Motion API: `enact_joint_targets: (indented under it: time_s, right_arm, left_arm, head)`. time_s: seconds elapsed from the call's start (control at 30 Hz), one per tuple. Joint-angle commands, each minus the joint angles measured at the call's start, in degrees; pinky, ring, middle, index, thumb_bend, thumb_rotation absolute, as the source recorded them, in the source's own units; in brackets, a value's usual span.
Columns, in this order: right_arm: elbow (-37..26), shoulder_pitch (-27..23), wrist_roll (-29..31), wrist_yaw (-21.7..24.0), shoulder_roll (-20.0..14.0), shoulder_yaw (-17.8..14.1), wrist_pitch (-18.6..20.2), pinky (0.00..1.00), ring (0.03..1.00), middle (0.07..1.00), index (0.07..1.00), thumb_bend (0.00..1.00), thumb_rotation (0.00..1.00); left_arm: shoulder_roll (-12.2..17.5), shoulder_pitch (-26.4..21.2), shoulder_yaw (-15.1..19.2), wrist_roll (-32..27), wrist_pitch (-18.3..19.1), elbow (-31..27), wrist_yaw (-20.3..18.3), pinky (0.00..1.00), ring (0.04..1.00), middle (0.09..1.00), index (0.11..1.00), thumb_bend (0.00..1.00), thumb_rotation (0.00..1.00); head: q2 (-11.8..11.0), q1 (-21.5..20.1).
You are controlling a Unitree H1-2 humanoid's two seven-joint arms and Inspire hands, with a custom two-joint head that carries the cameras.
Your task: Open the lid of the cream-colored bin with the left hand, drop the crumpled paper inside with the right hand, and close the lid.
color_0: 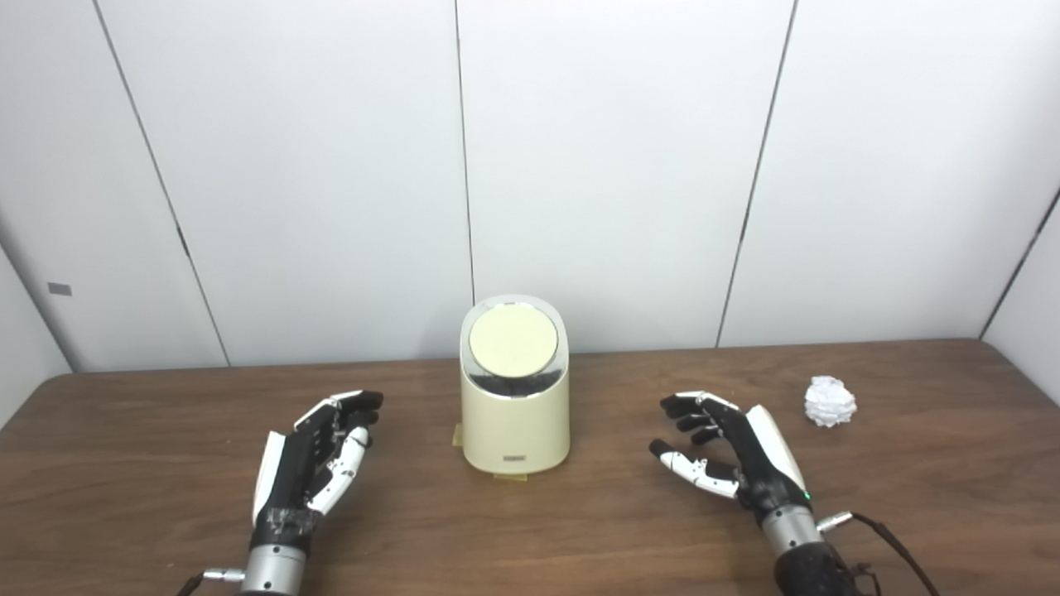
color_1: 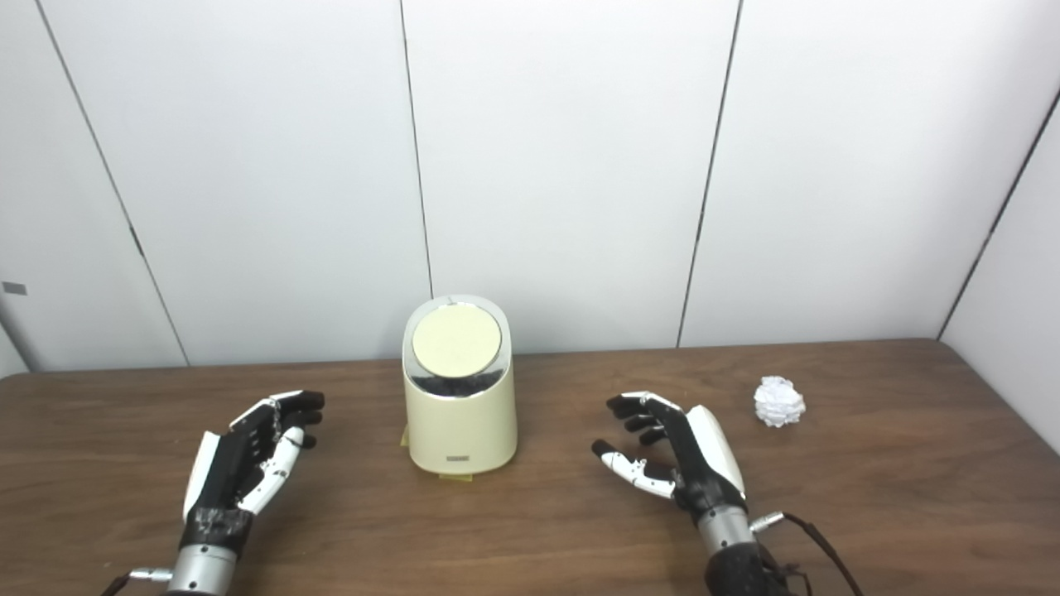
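While the cream-colored bin [color_0: 515,389] sits lid-shut at frame centre, my left hand [color_0: 319,454], fingers apart and empty, lies lower left of it, nearer than my equally open right hand [color_0: 733,451] by the crumpled paper [color_0: 830,401].

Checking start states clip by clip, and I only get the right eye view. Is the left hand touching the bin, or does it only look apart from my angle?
Observer: Apart. The left eye view also shows bare table between the left hand and the bin. The lid is shut.
Operator: My frame cuts off the table's left end. Does yours?
Observer: No. The left eye view shows its rounded far-left corner, well beyond the left hand.
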Motion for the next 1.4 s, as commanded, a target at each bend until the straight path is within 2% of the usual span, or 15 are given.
enact_joint_targets:
  time_s: [0.0, 0.23, 0.57, 0.63, 0.8, 0.9, 0.97, 1.03, 1.13, 1.23, 1.37]
  right_arm:
    - [-1.64, -1.12, 0.21, -0.04, -0.51, -0.29, -0.27, 0.60, 0.683, 0.706, 0.688, 0.31, 0.34]
    - [-0.55, -1.38, 0.46, -0.44, -0.55, -0.41, -1.23, 0.60, 0.689, 0.707, 0.687, 0.31, 0.32]
    - [0.28, -1.93, 0.20, -1.22, -0.56, -0.32, -1.83, 0.58, 0.672, 0.693, 0.673, 0.31, 0.33]
    - [0.36, -1.99, 0.30, -1.20, -0.59, -0.33, -1.77, 0.59, 0.675, 0.697, 0.674, 0.32, 0.36]
    - [-0.11, -1.77, 0.29, -0.98, -0.55, -0.27, -1.27, 0.57, 0.671, 0.696, 0.674, 0.31, 0.35]
    - [-0.25, -1.72, 0.26, -0.99, -0.48, -0.31, -0.93, 0.58, 0.678, 0.699, 0.673, 0.32, 0.36]
    - [-0.13, -1.68, 0.35, -1.03, -0.57, -0.27, -1.55, 0.58, 0.675, 0.697, 0.675, 0.31, 0.34]
    - [-0.20, -1.59, 0.22, -1.27, -0.54, -0.28, -1.68, 0.57, 0.668, 0.691, 0.674, 0.32, 0.32]
    - [-0.88, -1.38, 0.07, -0.99, -0.54, -0.23, -0.85, 0.58, 0.673, 0.694, 0.675, 0.31, 0.32]
    - [-0.92, -1.39, 0.06, -0.85, -0.69, -0.06, -1.24, 0.59, 0.678, 0.695, 0.679, 0.30, 0.31]
    - [-1.20, -1.34, 0.12, -0.67, -0.54, -0.12, -0.61, 0.59, 0.675, 0.696, 0.677, 0.31, 0.34]
  left_arm:
    - [0.37, -1.74, 0.05, 0.39, -0.84, -1.89, 0.50, 0.62, 0.724, 0.736, 0.713, 0.18, 0.47]
    - [0.28, -1.88, 0.07, 0.19, -1.18, -1.46, 0.49, 0.61, 0.720, 0.732, 0.709, 0.18, 0.48]
    - [0.29, -2.40, 0.07, -0.21, -2.45, -0.28, 0.43, 0.60, 0.716, 0.728, 0.707, 0.17, 0.43]
    - [0.23, -2.46, 0.12, -0.27, -2.29, -0.25, 0.47, 0.61, 0.716, 0.726, 0.706, 0.19, 0.43]
    - [0.20, -2.49, 0.12, -0.16, -0.75, -1.96, 0.31, 0.63, 0.728, 0.733, 0.713, 0.20, 0.42]
    - [0.55, -3.02, -0.47, 1.62, 1.38, -4.41, 0.16, 0.66, 0.744, 0.751, 0.734, 0.30, 0.52]
    - [0.60, -3.19, -1.01, 3.50, 4.71, -7.13, 0.10, 0.69, 0.764, 0.772, 0.756, 0.40, 0.60]
    - [0.24, -3.45, -1.40, 4.07, 8.47, -9.86, -0.37, 0.72, 0.792, 0.799, 0.784, 0.55, 0.59]
    - [-0.03, -4.43, -2.16, 5.11, 12.50, -12.47, -0.85, 0.72, 0.805, 0.815, 0.806, 0.70, 0.58]
    - [-0.44, -6.49, -2.90, 5.44, 16.15, -13.99, -1.37, 0.73, 0.818, 0.836, 0.834, 0.78, 0.57]
    - [-0.83, -9.46, -4.27, 7.05, 21.27, -15.68, -1.52, 0.77, 0.857, 0.877, 0.883, 0.83, 0.58]
  head:
    - [-0.04, -0.07]
    - [-0.24, 0.06]
    - [-0.45, 0.25]
    - [-0.40, 0.32]
    - [-0.39, 0.28]
    - [-0.19, 0.29]
    - [-0.14, 0.24]
    - [-0.06, 0.15]
    - [0.24, 0.17]
    - [0.36, 0.08]
    - [0.36, -0.13]
